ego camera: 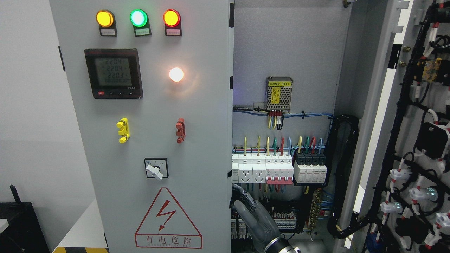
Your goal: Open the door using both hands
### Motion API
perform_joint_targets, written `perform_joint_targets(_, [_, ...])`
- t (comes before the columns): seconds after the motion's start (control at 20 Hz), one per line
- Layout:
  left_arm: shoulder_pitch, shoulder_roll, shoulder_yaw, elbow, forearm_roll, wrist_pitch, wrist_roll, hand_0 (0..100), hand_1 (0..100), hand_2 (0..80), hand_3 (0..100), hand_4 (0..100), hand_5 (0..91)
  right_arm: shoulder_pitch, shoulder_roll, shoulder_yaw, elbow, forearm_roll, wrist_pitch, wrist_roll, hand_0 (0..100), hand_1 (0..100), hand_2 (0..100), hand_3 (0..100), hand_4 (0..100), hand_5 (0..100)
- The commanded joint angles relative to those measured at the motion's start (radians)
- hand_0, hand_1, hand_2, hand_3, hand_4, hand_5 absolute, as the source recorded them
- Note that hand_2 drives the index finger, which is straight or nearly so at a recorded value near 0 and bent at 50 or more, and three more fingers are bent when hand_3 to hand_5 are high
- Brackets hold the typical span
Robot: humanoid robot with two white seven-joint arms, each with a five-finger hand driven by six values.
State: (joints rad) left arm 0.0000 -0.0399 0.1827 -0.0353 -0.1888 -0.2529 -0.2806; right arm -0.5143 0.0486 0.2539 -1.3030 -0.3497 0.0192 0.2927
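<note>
Left door [151, 140] fills the left half of the frame, still closed, grey panel facing me. Right door [418, 140] is swung wide open at the far right, inner face showing, covered in black wiring harness [397, 116] and white connectors. Between them the cabinet interior [284, 45] is exposed: grey back plate, small mesh-cased power supply [279, 93] at centre, below it a row of white breakers and sockets [262, 170] with coloured wires running into the tops, black-topped modules [310, 168] just to their right. On the closed door: digital meter [113, 73] upper left, lit, three readings of roughly 220; warning triangle [168, 219] with red lightning bolt at the bottom; three lamps across the top, yellow [105, 18], green [138, 18], red [171, 17], all lit; a white lamp [176, 74] glowing right of the meter; yellow handle [123, 130] and red handle [180, 130] mid-panel; rotary switch [155, 169] under them. My hand [255, 218] is at bottom centre, beside the closed door's right edge, fingers extended upward, relaxed, gripping nothing. Can't tell which side its arm enters from.
</note>
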Motion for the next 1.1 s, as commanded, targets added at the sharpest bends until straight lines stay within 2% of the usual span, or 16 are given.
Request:
perform_joint_targets(0.0, [0.028, 0.000, 0.000, 0.000, 0.000, 0.000, 0.000, 12, 39, 0.0, 0, 0, 0.0, 0.000, -0.010, 0.001, 0.001, -0.002, -0.001, 0.006, 12, 39, 0, 0, 0, 0])
perform_joint_targets(0.6, [0.028, 0.000, 0.000, 0.000, 0.000, 0.000, 0.000, 12, 39, 0.0, 0, 0, 0.0, -0.004, -0.010, 0.004, -0.005, -0.009, -0.001, 0.010, 12, 39, 0, 0, 0, 0])
perform_joint_targets(0.75, [0.028, 0.000, 0.000, -0.001, 0.000, 0.000, 0.000, 12, 39, 0.0, 0, 0, 0.0, -0.004, -0.012, 0.008, -0.004, -0.009, 0.001, 0.043, 12, 39, 0, 0, 0, 0])
perform_joint_targets(1.05, [0.028, 0.000, 0.000, 0.000, 0.000, 0.000, 0.000, 12, 39, 0.0, 0, 0, 0.0, -0.007, -0.012, 0.008, 0.002, -0.009, 0.002, 0.048, 12, 39, 0, 0, 0, 0])
